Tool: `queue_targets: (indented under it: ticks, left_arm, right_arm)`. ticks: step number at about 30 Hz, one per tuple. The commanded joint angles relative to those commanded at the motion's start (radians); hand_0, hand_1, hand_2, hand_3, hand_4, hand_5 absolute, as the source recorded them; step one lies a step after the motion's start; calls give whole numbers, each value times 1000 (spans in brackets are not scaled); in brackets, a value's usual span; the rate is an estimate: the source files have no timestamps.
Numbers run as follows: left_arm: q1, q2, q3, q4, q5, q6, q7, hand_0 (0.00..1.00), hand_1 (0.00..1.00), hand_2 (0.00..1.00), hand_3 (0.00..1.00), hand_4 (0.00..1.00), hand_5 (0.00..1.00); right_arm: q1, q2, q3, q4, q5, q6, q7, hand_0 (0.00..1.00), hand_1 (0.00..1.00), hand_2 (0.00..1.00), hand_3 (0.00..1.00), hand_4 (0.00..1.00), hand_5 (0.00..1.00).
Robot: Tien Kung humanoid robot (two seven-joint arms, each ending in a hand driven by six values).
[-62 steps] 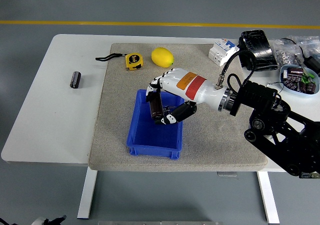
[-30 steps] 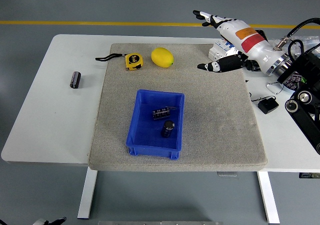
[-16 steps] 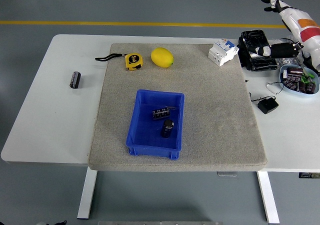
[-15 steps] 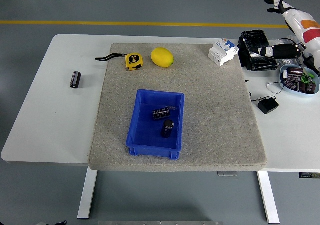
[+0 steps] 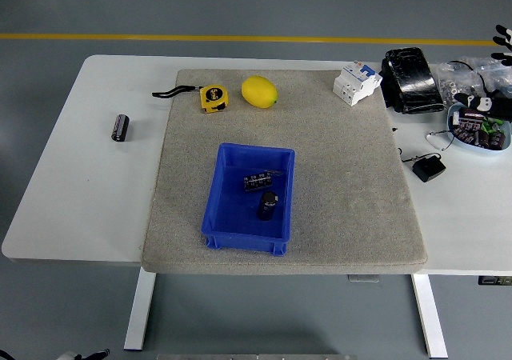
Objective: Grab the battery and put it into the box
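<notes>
Two batteries lie in the blue box on the grey mat nearest me, one dark battery towards its near right and another battery just beyond it. I see a third, loose battery well off to the left on the bare white table. Farther back sit a tape measure and a lemon, and my right hand only shows fingertips at the far right edge, so I cannot tell its grip.
</notes>
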Motion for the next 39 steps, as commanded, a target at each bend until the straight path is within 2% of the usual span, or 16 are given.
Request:
queue_targets:
  ticks: [2,3,8,14,15,20,21,26,27,32,33,38,39]
  left_arm:
    - [-1,0,0,0,0,0,-1,644,600,711,697,706,708]
    - [-1,0,0,0,0,0,-1,646,601,713,697,707,711]
    - [-2,-3,-7,0,7,1,-2,646,601,713,697,707,711]
    - [-3,-7,-1,0,9,0,-4,648,604,714,697,707,713]
    - [-3,-8,0,0,9,-1,-4,649,608,718,698,707,714]
    - [-1,-8,3,0,10,-4,-3,649,608,718,698,707,714]
    - [-1,-9,4,0,11,-4,-2,649,606,718,698,706,714]
    - [-1,-9,5,0,14,-8,0,649,606,718,698,706,714]
    - [-2,-8,11,0,11,-9,1,650,607,719,697,706,714]
    - [-7,-7,20,0,25,-17,1,650,607,719,697,706,714]
    - [-7,-7,18,0,25,-16,1,650,607,718,697,706,714]
    - [-7,-8,15,0,22,-13,1,650,607,718,697,706,714]
    - [-8,-8,17,0,20,-13,1,650,607,718,698,706,715]
  right_arm:
    - [-8,3,-7,-4,47,-11,0,820,818,941,998,998,271]
    - [-11,4,-12,-7,74,-16,-2,789,784,901,978,998,283]
    - [-33,25,-53,-22,285,-50,-21,789,784,901,978,998,283]
    - [-59,47,-37,-58,525,-66,-13,776,773,887,956,998,300]
    - [-64,50,-35,-62,557,-66,-14,771,769,874,937,998,467]
    - [-89,63,-32,-77,755,-62,-5,771,769,874,937,998,467]
    - [-92,65,-32,-79,792,-63,-2,737,734,841,888,998,572]
    - [-101,68,-34,-75,952,-69,13,737,734,841,888,998,572]
    - [-102,68,-35,-72,980,-70,11,658,689,816,870,998,569]
    - [-107,70,-38,-61,1143,-78,-8,658,689,816,870,998,569]
    - [-108,71,-37,-61,1162,-79,-10,634,666,799,848,998,533]
    - [-110,69,-39,-60,1197,-79,-15,634,666,799,848,998,533]
    - [-110,69,-42,-60,1202,-79,-16,596,644,779,832,998,522]
